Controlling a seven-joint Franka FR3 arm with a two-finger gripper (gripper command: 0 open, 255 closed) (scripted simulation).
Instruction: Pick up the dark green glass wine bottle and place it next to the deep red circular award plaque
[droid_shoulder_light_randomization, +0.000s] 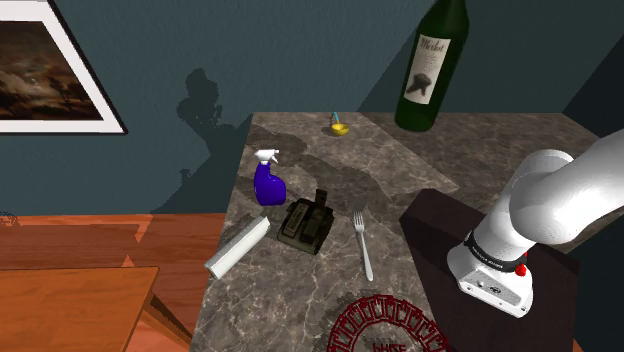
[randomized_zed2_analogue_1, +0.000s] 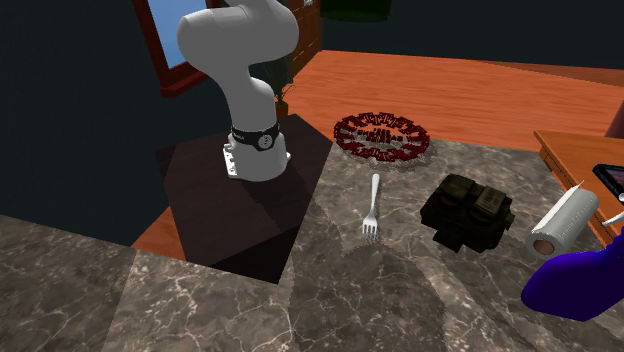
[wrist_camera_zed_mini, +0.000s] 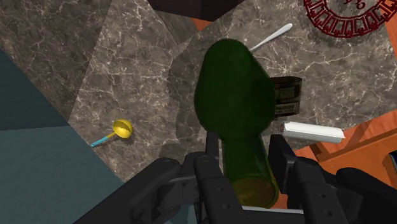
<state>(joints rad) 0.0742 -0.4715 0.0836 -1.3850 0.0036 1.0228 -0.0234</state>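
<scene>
In the shoulder view the dark green glass wine bottle (droid_shoulder_light_randomization: 432, 65), with a pale label, is seen tilted over the far part of the grey marble tabletop (droid_shoulder_light_randomization: 400, 170), and its neck is cut off by the top edge. On the tabletop lie a small yellow scoop (droid_shoulder_light_randomization: 340, 127), a blue spray bottle (droid_shoulder_light_randomization: 268, 180), a dark olive pouch (droid_shoulder_light_randomization: 308, 222), a silver fork (droid_shoulder_light_randomization: 363, 243) and a white roll (droid_shoulder_light_randomization: 237, 248). The deep red circular award plaque (droid_shoulder_light_randomization: 388, 328) is half cut off by the bottom edge, well apart from the bottle. In the second exterior view the plaque (randomized_zed2_analogue_1: 381, 135) lies whole near the dark box stand (randomized_zed2_analogue_1: 250, 210) of the white arm (randomized_zed2_analogue_1: 240, 60). The fork (randomized_zed2_analogue_1: 372, 205), pouch (randomized_zed2_analogue_1: 467, 212) and roll (randomized_zed2_analogue_1: 563, 222) are beside it. The spray bottle (randomized_zed2_analogue_1: 580, 285) is cut off at the lower right corner. A dark green form (randomized_zed2_analogue_1: 355, 10) at the top edge is too cut off to identify. In the wrist view the pincer (wrist_camera_zed_mini: 245, 149) is clamped on the bottle's neck, one black finger on each side. The bottle's wide body (wrist_camera_zed_mini: 232, 95) hides part of the pouch (wrist_camera_zed_mini: 287, 95) and the fork's (wrist_camera_zed_mini: 273, 35) prongs. The plaque (wrist_camera_zed_mini: 350, 16) is cut off at the corner.
</scene>
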